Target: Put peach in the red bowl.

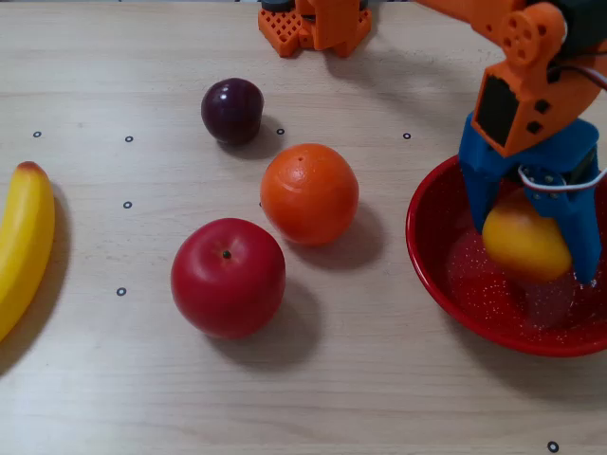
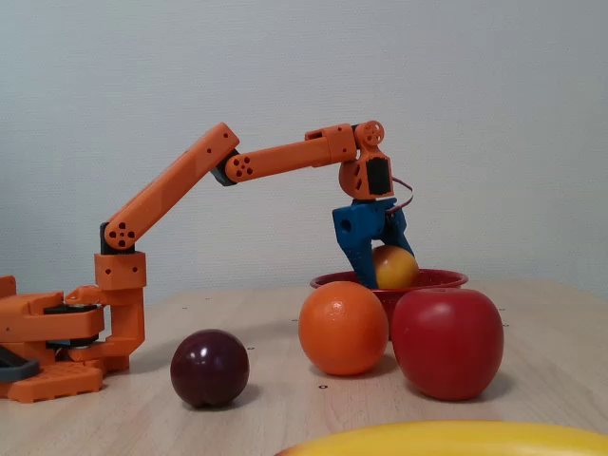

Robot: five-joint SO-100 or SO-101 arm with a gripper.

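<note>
The yellow-orange peach point(image 1: 524, 246) sits between the blue fingers of my gripper point(image 1: 531, 263), which is shut on it. Both hang inside the red bowl point(image 1: 418, 237) at the right edge of the table, over the bowl's speckled floor. In the side fixed view the peach point(image 2: 394, 268) is sunk partly below the red bowl's rim point(image 2: 446, 278), with the gripper point(image 2: 384, 275) reaching down into the bowl from above. Whether the peach touches the bowl's floor cannot be told.
An orange point(image 1: 309, 193) and a red apple point(image 1: 228, 277) lie left of the bowl. A dark plum point(image 1: 232, 110) sits further back, and a banana point(image 1: 21, 245) lies at the left edge. The arm's base point(image 1: 315, 24) stands at the top.
</note>
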